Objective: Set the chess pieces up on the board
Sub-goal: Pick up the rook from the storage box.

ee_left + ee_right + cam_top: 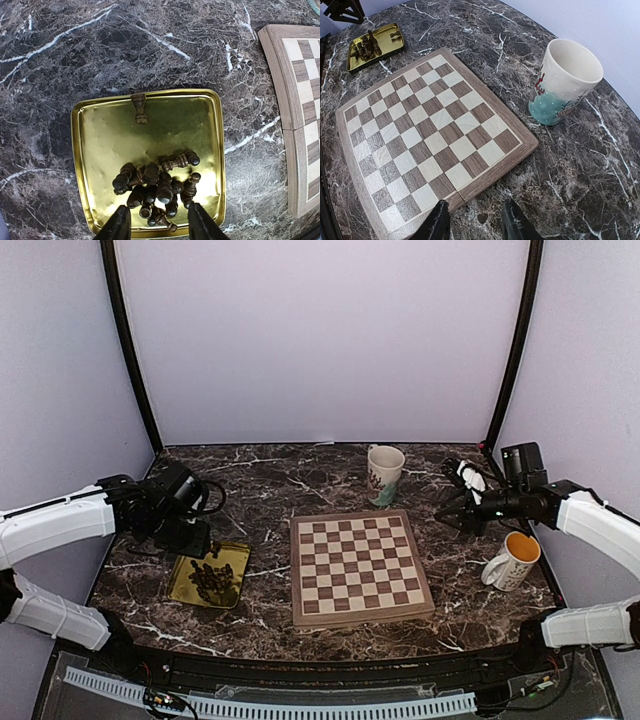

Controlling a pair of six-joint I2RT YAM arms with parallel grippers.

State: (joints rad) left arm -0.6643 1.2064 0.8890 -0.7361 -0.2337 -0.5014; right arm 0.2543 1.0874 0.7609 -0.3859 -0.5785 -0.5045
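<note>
left pincer hangs fingers apart over the chess pieces, heaped in the gold tray at lower left of the top view. the board lies centre frame; right pincer, fingers apart too, hovers beside its edge.

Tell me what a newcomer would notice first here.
The chequered board lies bare at the centre of the table. To its left a shiny gold tray holds a heap of dark chess pieces, with the left end effector open above them. A white mug stands behind the board, an orange-lined mug to its right.
</note>
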